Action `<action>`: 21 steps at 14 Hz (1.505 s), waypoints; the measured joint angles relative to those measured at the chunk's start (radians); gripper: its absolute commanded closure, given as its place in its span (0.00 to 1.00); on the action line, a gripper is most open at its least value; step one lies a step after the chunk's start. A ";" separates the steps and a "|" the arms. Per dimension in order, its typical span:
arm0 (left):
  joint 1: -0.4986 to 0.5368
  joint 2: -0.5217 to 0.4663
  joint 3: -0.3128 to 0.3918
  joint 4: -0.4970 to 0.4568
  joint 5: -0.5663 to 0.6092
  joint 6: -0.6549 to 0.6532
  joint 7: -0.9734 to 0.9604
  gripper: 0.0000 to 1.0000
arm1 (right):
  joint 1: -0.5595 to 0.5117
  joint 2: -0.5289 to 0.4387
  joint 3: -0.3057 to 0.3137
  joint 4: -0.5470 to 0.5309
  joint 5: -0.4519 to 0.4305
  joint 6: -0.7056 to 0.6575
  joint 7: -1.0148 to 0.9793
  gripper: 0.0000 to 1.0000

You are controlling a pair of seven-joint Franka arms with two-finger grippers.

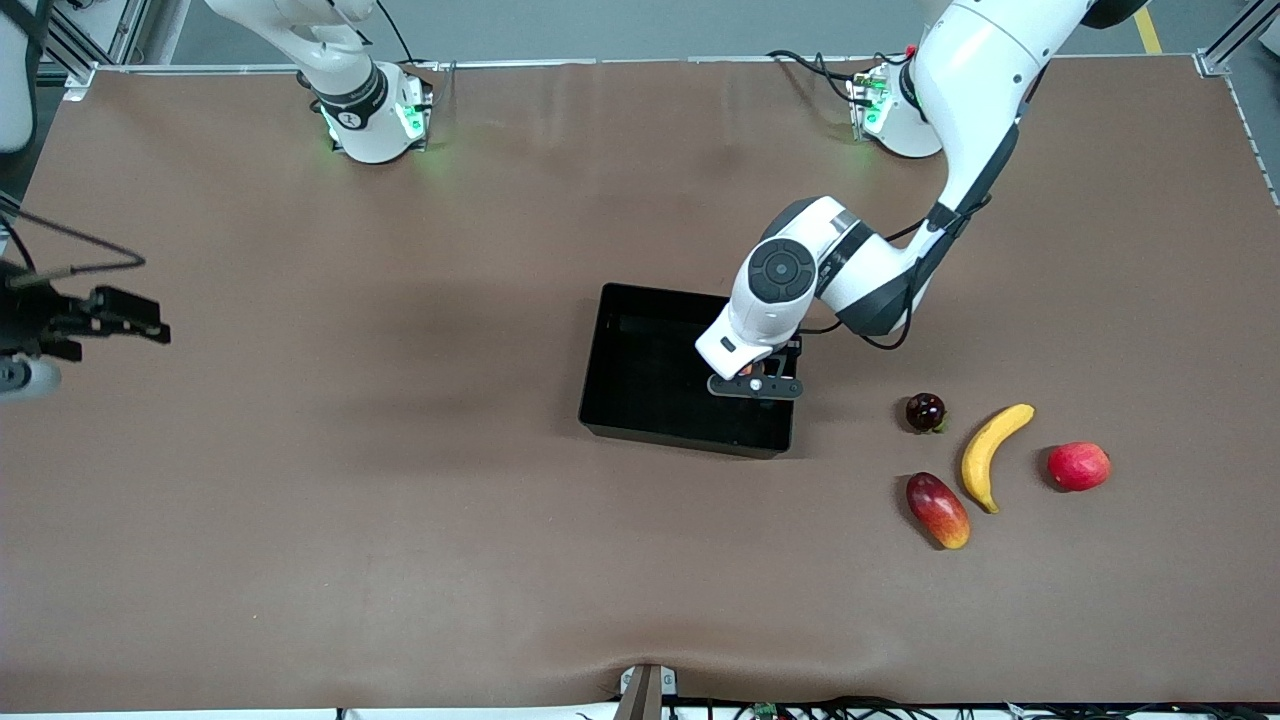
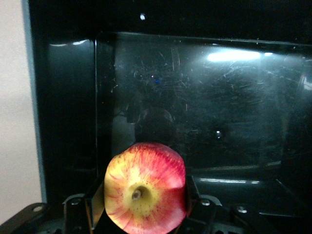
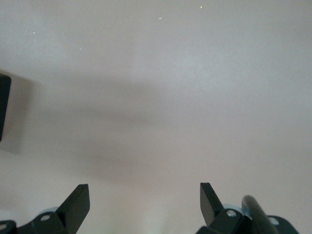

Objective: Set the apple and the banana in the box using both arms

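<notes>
While clamped in left gripper (image 2: 144, 207), apple (image 2: 145, 193) hangs over box (image 1: 612, 400), mid-frame in front view, at box's end toward left arm; apple barely visible there, seemingly above floor. Banana (image 1: 992, 452) lies on bench (image 1: 400, 520), lower right of frame, between mango (image 1: 937, 509) and pinkish-red fruit (image 1: 1078, 466); dark round fruit (image 1: 925, 411) just beside. Right gripper (image 3: 145, 202) moves at frame's left edge over bare bench, jaws wide apart, empty.
</notes>
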 measured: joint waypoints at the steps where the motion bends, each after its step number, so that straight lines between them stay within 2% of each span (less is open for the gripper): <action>1: -0.003 0.004 0.000 0.000 0.001 0.004 0.000 1.00 | 0.000 -0.055 0.004 -0.072 0.000 0.030 0.000 0.00; 3: -0.005 0.012 0.000 0.000 0.001 0.009 0.000 1.00 | 0.001 -0.139 0.006 -0.188 0.000 0.076 0.000 0.00; 5: -0.006 0.022 0.000 0.000 0.001 0.031 -0.002 1.00 | -0.001 -0.169 0.004 -0.232 0.030 0.106 0.002 0.00; 8: -0.019 0.038 0.000 -0.001 0.034 0.045 -0.033 1.00 | -0.037 -0.171 0.001 -0.233 0.095 0.125 0.002 0.00; 11: -0.029 0.055 0.000 -0.001 0.093 0.046 -0.086 1.00 | -0.055 -0.171 0.001 -0.233 0.095 0.122 0.008 0.00; 15: -0.038 0.065 0.000 -0.001 0.121 0.048 -0.133 0.98 | -0.053 -0.175 0.012 -0.226 0.090 0.113 0.169 0.00; 16: -0.042 0.065 0.000 -0.001 0.121 0.048 -0.151 0.75 | -0.053 -0.176 0.013 -0.221 0.087 0.112 0.183 0.00; 18: -0.050 0.068 0.000 -0.001 0.122 0.048 -0.177 0.00 | -0.053 -0.177 0.013 -0.202 0.064 0.109 0.190 0.00; 21: -0.050 0.068 0.000 0.003 0.122 0.048 -0.181 0.00 | -0.044 -0.178 0.017 -0.183 0.008 0.108 0.196 0.00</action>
